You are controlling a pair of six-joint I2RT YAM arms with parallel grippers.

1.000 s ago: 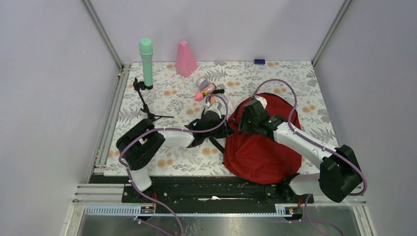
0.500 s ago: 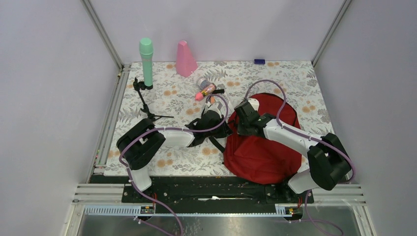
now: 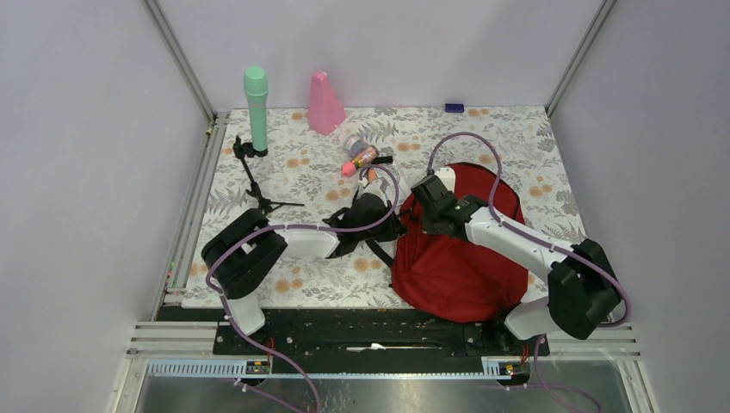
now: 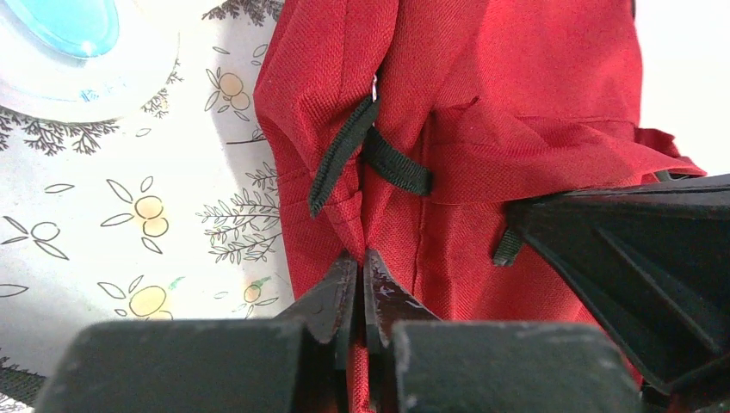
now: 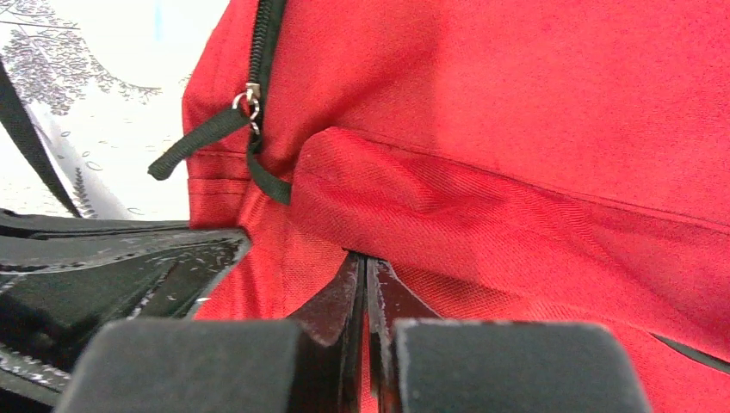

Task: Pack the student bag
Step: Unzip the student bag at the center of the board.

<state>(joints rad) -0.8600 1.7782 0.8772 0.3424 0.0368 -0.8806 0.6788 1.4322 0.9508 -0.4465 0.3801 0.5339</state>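
On the table's right half: student bag (image 3: 465, 258), lying slumped.
Left gripper (image 4: 361, 268): clenched on its red edge.
Right gripper (image 5: 363, 274): pinching a fabric fold.
Progress: barely begun, I'd say; mint bottle (image 3: 256, 103) and pink cone (image 3: 325, 103) stand outside.

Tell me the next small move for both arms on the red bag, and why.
Probably ease the two claws slightly apart. The left claw and right claw are each shut on a fold of the bag near its zipper pull; taut cloth should make unzipping easier.
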